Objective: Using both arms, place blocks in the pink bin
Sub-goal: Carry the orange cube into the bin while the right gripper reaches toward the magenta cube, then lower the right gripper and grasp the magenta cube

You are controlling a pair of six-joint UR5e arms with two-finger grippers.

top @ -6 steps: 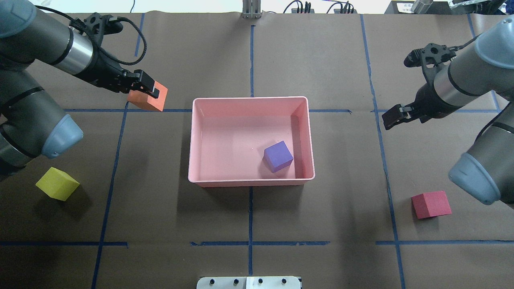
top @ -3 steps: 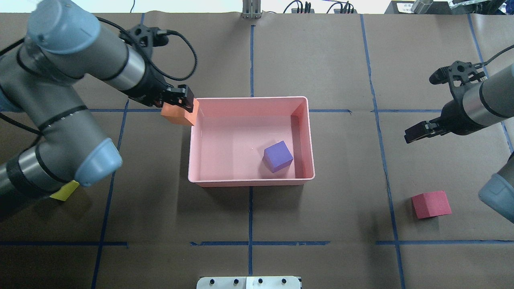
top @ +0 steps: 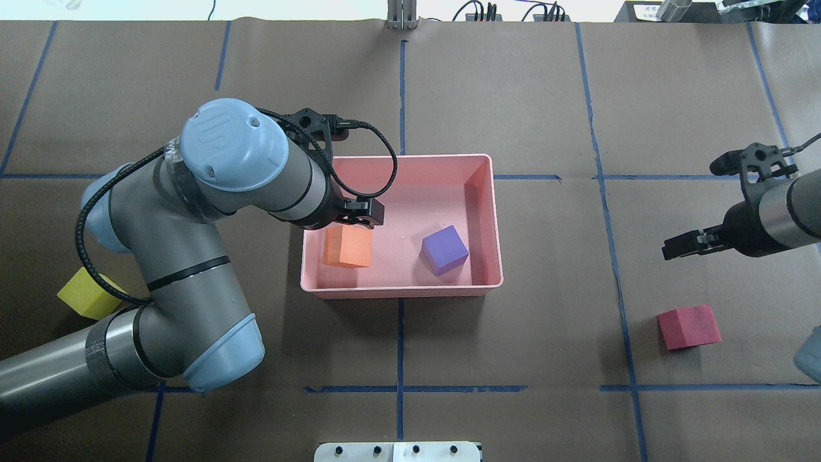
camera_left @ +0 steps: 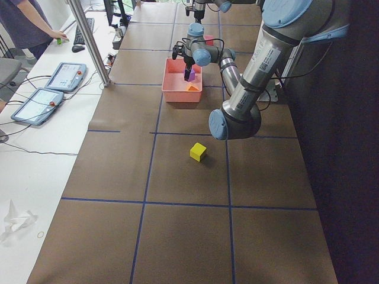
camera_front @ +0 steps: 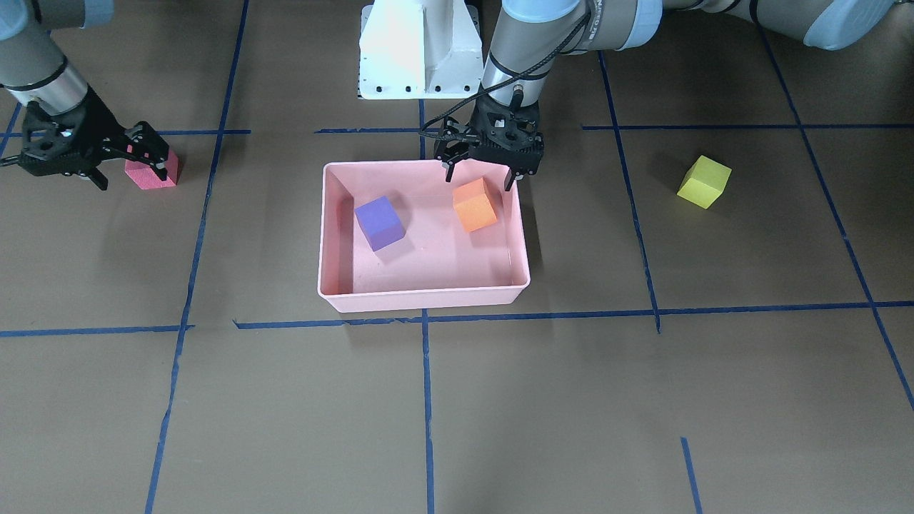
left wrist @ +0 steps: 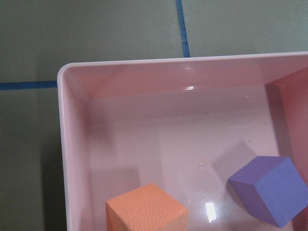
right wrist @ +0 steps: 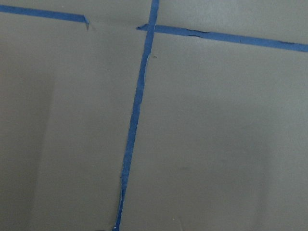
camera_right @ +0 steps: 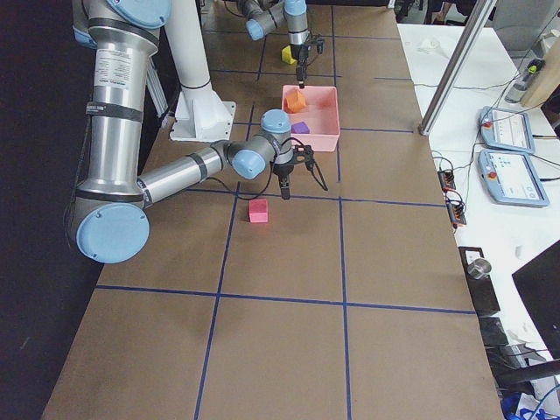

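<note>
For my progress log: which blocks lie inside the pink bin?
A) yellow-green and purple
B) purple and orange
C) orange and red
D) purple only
B: the purple block and the orange block rest in the pink bin; the red block and yellow-green block sit outside it.

Shallow pink bin (top: 401,160) straight ahead of me holds an orange block (top: 347,247) at left and a purple block (top: 444,249) at right, apart. A yellow-green block (top: 86,295) sits on the table (top: 513,385) well to my left, a red block (top: 688,326) well to my right.
</note>
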